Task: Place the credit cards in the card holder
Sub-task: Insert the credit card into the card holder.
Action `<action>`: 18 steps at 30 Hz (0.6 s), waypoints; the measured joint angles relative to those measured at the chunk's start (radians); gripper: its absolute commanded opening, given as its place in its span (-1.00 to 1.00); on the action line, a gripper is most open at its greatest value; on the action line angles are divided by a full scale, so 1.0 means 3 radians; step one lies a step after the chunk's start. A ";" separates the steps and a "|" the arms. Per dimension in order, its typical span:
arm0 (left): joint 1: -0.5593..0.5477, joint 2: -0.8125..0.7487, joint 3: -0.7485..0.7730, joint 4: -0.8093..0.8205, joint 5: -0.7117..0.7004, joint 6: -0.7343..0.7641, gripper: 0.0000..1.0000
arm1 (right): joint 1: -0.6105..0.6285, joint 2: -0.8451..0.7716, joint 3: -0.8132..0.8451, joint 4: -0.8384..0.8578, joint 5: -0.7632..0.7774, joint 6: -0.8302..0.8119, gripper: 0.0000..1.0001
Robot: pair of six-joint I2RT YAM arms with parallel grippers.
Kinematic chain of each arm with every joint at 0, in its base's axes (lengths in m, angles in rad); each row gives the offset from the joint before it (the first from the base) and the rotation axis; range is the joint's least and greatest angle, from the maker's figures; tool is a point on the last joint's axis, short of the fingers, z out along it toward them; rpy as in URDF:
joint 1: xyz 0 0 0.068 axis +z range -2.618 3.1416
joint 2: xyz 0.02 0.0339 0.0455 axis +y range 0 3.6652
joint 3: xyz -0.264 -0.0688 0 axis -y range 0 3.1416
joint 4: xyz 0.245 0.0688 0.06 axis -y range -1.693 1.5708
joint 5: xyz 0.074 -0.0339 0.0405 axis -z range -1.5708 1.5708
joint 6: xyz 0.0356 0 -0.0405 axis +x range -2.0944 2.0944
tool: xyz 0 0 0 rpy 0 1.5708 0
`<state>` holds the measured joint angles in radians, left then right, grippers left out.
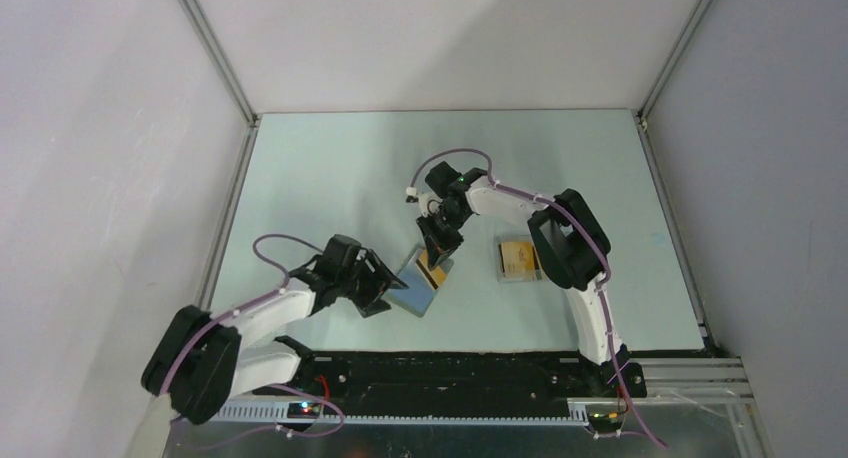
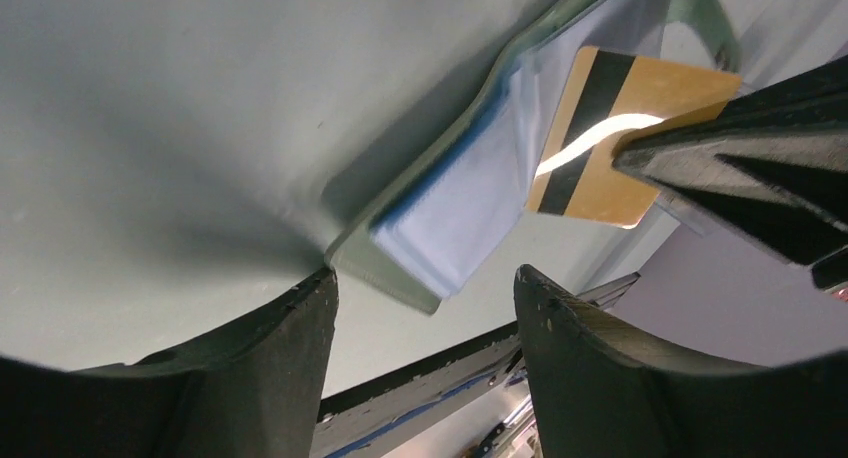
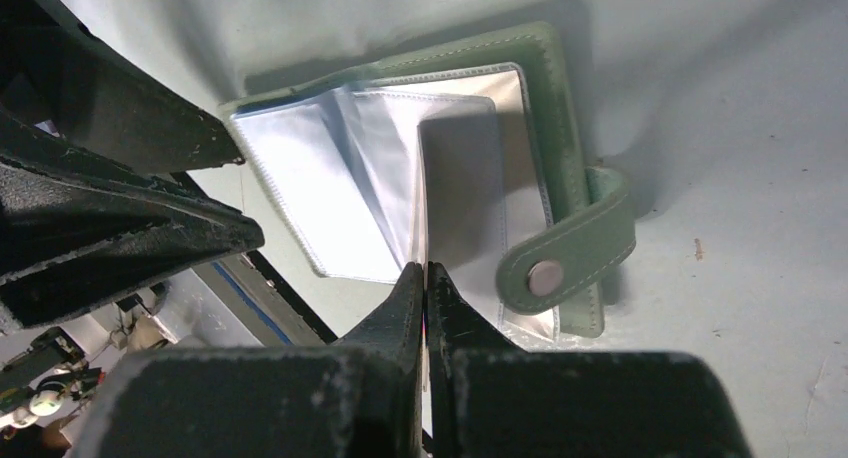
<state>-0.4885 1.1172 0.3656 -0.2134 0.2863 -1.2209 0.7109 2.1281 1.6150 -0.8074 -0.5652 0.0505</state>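
Observation:
The card holder [image 1: 418, 296] lies open on the table, grey-green outside with pale bluish clear sleeves [image 3: 330, 193] and a snap tab [image 3: 560, 270]. My right gripper [image 1: 438, 253] is shut on an orange-gold credit card [image 2: 640, 128] with a black stripe, held over the open holder. In the right wrist view that card is edge-on between the fingers [image 3: 426, 268], its far edge at the sleeves. My left gripper [image 2: 425, 276] is open just short of the card holder's near corner [image 2: 395, 273], with nothing between its fingers. More credit cards [image 1: 517, 256] lie to the right.
A clear plastic tray [image 1: 501, 262] holding the other cards sits right of the holder, beside the right arm's elbow [image 1: 565, 243]. The black base rail [image 1: 450, 368] runs along the near table edge. White walls enclose the table on three sides.

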 measured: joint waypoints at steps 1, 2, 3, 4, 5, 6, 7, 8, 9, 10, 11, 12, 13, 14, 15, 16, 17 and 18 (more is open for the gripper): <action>0.0000 0.0095 0.0039 0.0048 0.0014 -0.0005 0.39 | -0.0009 0.0019 0.0000 -0.0003 -0.0003 0.0004 -1.00; -0.0001 0.0211 0.0098 0.0097 0.0025 -0.0005 0.37 | -0.0023 0.0033 0.0000 -0.0008 -0.0014 0.0011 -1.00; 0.0000 0.0303 0.0144 0.0135 0.0028 -0.0004 0.36 | -0.0041 0.0037 0.0000 -0.0013 -0.0029 0.0019 -1.00; 0.0000 0.0388 0.0195 0.0163 0.0031 -0.0001 0.34 | -0.0056 0.0037 0.0000 -0.0020 -0.0031 0.0024 -1.00; 0.0000 0.0500 0.0263 0.0187 0.0028 0.0009 0.27 | -0.0071 0.0037 0.0000 -0.0031 -0.0033 0.0029 -1.00; 0.0000 0.0584 0.0322 0.0206 0.0027 0.0027 0.22 | -0.0079 0.0037 -0.0001 -0.0039 -0.0032 0.0031 -1.00; 0.0000 0.0666 0.0380 0.0217 0.0017 0.0053 0.13 | -0.0092 0.0038 -0.0001 -0.0052 -0.0032 0.0031 -1.00; 0.0001 0.0744 0.0430 0.0238 0.0008 0.0075 0.08 | -0.0111 0.0038 -0.0001 -0.0067 -0.0032 0.0031 -1.00; 0.0005 0.0821 0.0484 0.0242 -0.0004 0.0109 -0.05 | -0.0127 0.0038 -0.0001 -0.0078 -0.0032 0.0031 -1.00; 0.0011 0.0882 0.0525 0.0247 -0.0005 0.0128 -0.08 | -0.0141 0.0038 -0.0001 -0.0089 -0.0034 0.0031 -1.00; 0.0022 0.0959 0.0587 0.0234 -0.0019 0.0188 -0.12 | -0.0155 0.0038 -0.0001 -0.0098 -0.0039 0.0031 -1.00; 0.0038 0.1036 0.0651 0.0230 -0.0032 0.0247 -0.13 | -0.0165 0.0038 -0.0003 -0.0107 -0.0048 0.0031 -1.00; 0.0057 0.1102 0.0711 0.0216 -0.0031 0.0304 -0.14 | -0.0173 0.0038 -0.0003 -0.0109 -0.0060 0.0032 -1.00; 0.0088 0.1190 0.0799 0.0181 -0.0023 0.0385 -0.16 | -0.0181 0.0038 -0.0004 -0.0111 -0.0071 0.0032 -1.00; 0.0120 0.1268 0.0888 0.0134 -0.0003 0.0470 -0.18 | -0.0192 0.0037 -0.0010 -0.0111 -0.0089 0.0032 -1.00; 0.0151 0.1343 0.0975 0.0095 0.0008 0.0559 -0.19 | -0.0206 0.0037 -0.0018 -0.0108 -0.0104 0.0034 -1.00; 0.0181 0.1408 0.1053 0.0051 0.0020 0.0647 -0.20 | -0.0223 0.0037 -0.0028 -0.0104 -0.0126 0.0043 -1.00; 0.0216 0.1492 0.1156 -0.0027 0.0033 0.0758 -0.19 | -0.0238 0.0034 -0.0041 -0.0097 -0.0145 0.0048 -1.00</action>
<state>-0.4236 1.5646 0.7124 -0.2214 0.2962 -0.9936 0.6395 2.1384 1.6028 -0.8364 -0.6086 0.0650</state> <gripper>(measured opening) 0.413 0.010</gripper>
